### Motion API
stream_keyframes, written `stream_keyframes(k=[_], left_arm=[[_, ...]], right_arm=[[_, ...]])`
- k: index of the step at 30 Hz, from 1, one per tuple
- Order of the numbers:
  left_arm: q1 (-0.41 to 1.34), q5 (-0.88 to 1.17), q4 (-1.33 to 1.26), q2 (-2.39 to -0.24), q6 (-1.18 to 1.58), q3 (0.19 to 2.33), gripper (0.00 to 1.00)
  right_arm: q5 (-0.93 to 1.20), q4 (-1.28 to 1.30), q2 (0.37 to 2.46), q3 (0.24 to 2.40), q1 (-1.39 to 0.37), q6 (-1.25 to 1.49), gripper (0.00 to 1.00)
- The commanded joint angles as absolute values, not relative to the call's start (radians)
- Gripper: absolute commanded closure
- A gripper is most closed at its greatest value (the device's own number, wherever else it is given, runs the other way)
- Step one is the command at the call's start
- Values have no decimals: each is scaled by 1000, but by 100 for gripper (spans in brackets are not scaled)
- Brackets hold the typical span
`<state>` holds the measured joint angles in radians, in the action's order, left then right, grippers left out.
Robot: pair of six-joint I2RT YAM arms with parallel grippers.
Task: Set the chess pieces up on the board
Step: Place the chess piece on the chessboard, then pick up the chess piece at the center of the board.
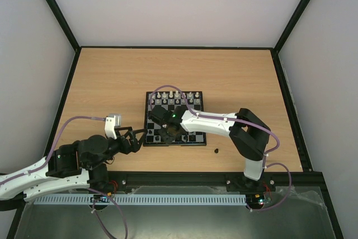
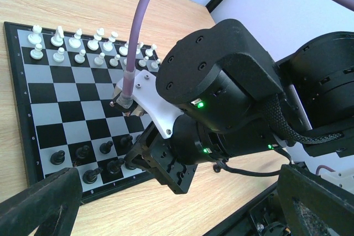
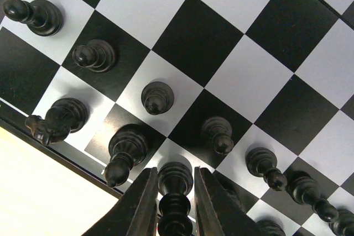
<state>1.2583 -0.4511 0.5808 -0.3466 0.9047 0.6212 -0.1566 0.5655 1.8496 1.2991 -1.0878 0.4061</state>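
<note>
Pinching a black chess piece (image 3: 175, 197), my nearly closed right end effector (image 3: 173, 172) steadies it upright on its back-row square.

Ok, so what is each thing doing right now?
left hand, open, beside the board.
right hand, shut on a black piece.
black piece, standing on the edge row, gripped.
black pieces, the rest standing on the near rows.
white pieces, standing in two far rows.
board, flat on the table.
dark speck, on the table, off the board.
</note>
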Motion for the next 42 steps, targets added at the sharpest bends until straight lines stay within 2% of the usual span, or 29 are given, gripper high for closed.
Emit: stream_keyframes(k=[1,5,15,22,27,29,31,34,42], left_arm=[[1262,-469,578,-344,891,615,1],[1262,-469,577,-344,891,614,1],[1262,-471,578,-345,890,614,1],[1262,-476,574,-349,892,616,1],[1262,-479,567,-372,891,624,1],[1263,-479,560,-385,891,625,1],[1262,-478,549,-398,889,624,1],[1262,-481,530,-425,882,626,1],[1262,-526,489,-582,857,654,0]], right_arm=[[-151,595,1864,1318,-1083,397,79],[-149,596,1857,1316,-1083,400,75],[-153,612,1791,1321,-1083,406,72],[-191,648,1713,1319,-1083,414,65],[-236,674,1638,1302,-1083,427,51],[-250,681,1600,1283,-1080,437,39],[-266,686,1558,1259,-1079,452,19],[-290,692,1487,1208,-1078,481,0],[-369,706,1318,1039,-1073,581,1]])
